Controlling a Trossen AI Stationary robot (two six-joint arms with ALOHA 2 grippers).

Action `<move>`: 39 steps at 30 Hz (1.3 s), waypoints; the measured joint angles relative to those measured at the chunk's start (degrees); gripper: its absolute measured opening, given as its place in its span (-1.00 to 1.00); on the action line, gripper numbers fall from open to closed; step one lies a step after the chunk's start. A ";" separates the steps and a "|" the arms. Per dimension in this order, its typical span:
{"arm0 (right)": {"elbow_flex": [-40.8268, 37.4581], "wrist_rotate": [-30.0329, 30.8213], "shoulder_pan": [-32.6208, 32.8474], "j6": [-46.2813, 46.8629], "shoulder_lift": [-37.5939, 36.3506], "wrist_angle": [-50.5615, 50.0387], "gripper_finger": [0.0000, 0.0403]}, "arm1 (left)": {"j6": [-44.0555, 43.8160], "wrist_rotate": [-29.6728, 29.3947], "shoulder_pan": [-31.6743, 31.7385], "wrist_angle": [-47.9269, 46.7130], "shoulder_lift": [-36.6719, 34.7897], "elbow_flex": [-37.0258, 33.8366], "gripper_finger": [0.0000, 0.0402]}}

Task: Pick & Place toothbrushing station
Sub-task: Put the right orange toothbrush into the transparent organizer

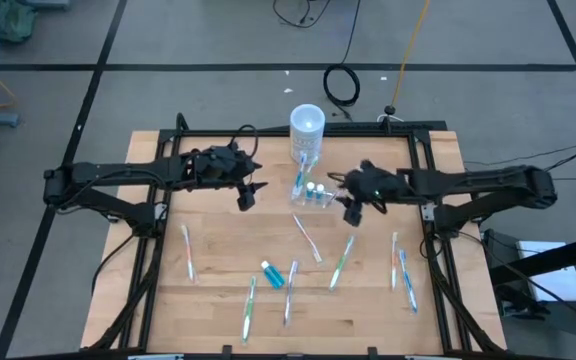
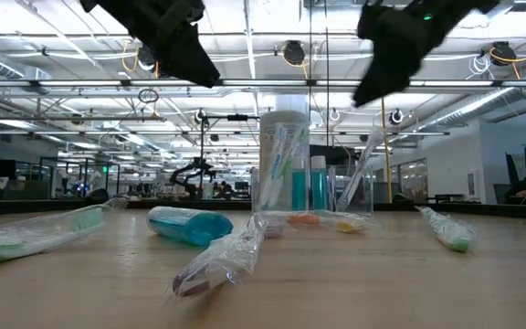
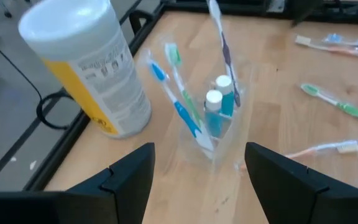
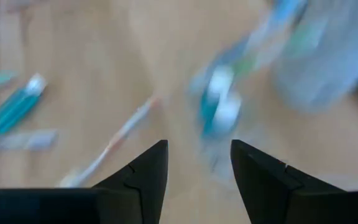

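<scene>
Clear container (image 1: pixel 313 194) beside right end effector (image 1: pixel 352 208)

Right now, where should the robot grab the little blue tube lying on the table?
Probably the blue tube is best pinched across its middle, coming straight down from above. It lies flat on the table with open wood on both long sides, so the fingers should fit beside it.
</scene>
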 joint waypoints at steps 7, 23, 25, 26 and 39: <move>0.00 -9.72 7.57 29.33 -1.85 -20.20 -0.18 | -0.13 -0.02 -0.07 -2.18 0.00 0.00 0.27; -15.59 -23.10 17.56 72.23 -1.27 -27.18 -0.18 | 0.47 -0.05 -1.25 -1.93 0.00 0.00 0.27; -16.92 -23.65 17.30 72.85 -1.27 -27.21 -0.18 | 0.43 -0.06 -1.25 -1.82 0.00 0.00 0.27; -17.36 -23.52 17.16 72.88 -1.27 -26.99 -0.18 | 0.43 -0.06 -1.25 -1.74 0.00 0.00 0.27; -26.34 -17.59 15.80 72.86 -1.42 -16.05 -0.20 | 0.58 -0.10 -1.25 -0.76 0.00 0.00 0.27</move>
